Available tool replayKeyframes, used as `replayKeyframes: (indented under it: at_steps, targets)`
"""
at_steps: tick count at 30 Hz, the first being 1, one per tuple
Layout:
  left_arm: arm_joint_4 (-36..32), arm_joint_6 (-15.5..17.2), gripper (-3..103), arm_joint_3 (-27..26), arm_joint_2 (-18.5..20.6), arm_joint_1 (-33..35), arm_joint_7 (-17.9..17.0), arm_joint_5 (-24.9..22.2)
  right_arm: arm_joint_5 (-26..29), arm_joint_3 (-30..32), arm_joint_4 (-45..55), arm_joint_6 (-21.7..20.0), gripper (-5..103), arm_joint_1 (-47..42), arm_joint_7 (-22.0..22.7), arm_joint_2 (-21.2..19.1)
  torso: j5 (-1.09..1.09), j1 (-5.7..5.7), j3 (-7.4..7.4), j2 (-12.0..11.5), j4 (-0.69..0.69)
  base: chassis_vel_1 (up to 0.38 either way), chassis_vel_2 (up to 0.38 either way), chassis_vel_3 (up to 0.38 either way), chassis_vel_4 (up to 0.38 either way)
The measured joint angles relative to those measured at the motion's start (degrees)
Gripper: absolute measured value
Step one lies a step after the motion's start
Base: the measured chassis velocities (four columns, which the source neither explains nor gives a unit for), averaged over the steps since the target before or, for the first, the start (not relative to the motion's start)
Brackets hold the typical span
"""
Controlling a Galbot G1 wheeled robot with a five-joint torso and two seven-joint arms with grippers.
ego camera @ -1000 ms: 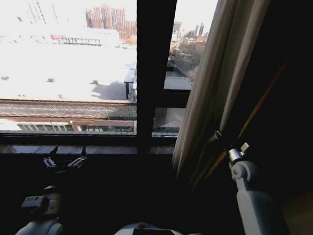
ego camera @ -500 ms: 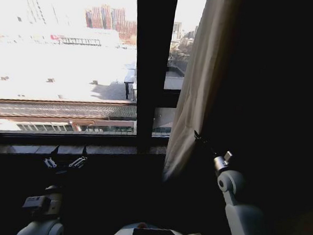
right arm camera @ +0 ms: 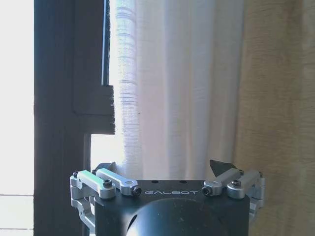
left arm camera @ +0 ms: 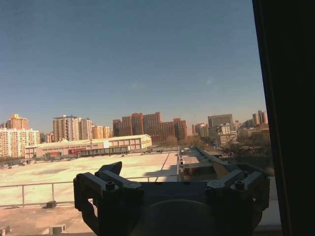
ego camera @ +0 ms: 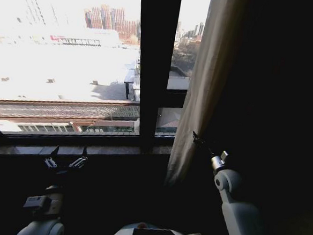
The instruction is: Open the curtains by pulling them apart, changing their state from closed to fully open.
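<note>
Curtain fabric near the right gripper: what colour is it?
Sheer white beside cream curtains, clearest in the right wrist view.

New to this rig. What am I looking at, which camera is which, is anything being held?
It is a two-armed wheeled robot facing a window. The head view looks down from its head: the curtain hangs gathered at the right of the dark frame bar. The right gripper is up at the curtain's edge; its wrist view looks straight at the sheer fabric with fingers spread, gripping nothing. The left gripper sits low by the sill, open; its wrist view looks out at the city.
</note>
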Motion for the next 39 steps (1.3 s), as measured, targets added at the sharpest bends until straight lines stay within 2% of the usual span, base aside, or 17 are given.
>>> replayKeyframes:
  at_steps: [12,18,28,39]
  targets:
    - [0.4,0.0,100,0.2,0.0,0.0,0.0,0.4,0.2,0.3,-1.4,2.7,100,0.1,-1.1,0.2,-0.06,0.01,-0.01,0.0,0.01,0.180,0.195,-0.194,-0.193]
    - [0.4,-0.1,100,0.4,-0.2,0.1,0.1,0.5,0.2,0.4,-1.8,2.7,100,0.5,-1.5,0.3,0.06,0.00,0.00,0.0,-0.02,-0.009,-0.006,0.005,0.009]
    - [0.5,-0.2,100,0.3,-0.1,0.1,0.1,0.4,0.3,0.3,-2.3,2.7,100,1.2,-2.5,0.5,-0.03,0.00,0.00,0.0,0.02,-0.032,0.011,0.038,-0.011]
    - [0.7,-0.3,100,0.3,-0.2,0.0,0.1,0.4,0.4,0.2,-2.8,2.6,100,1.7,-1.1,0.4,0.00,0.04,0.02,0.0,0.00,-0.093,0.096,0.088,-0.084]
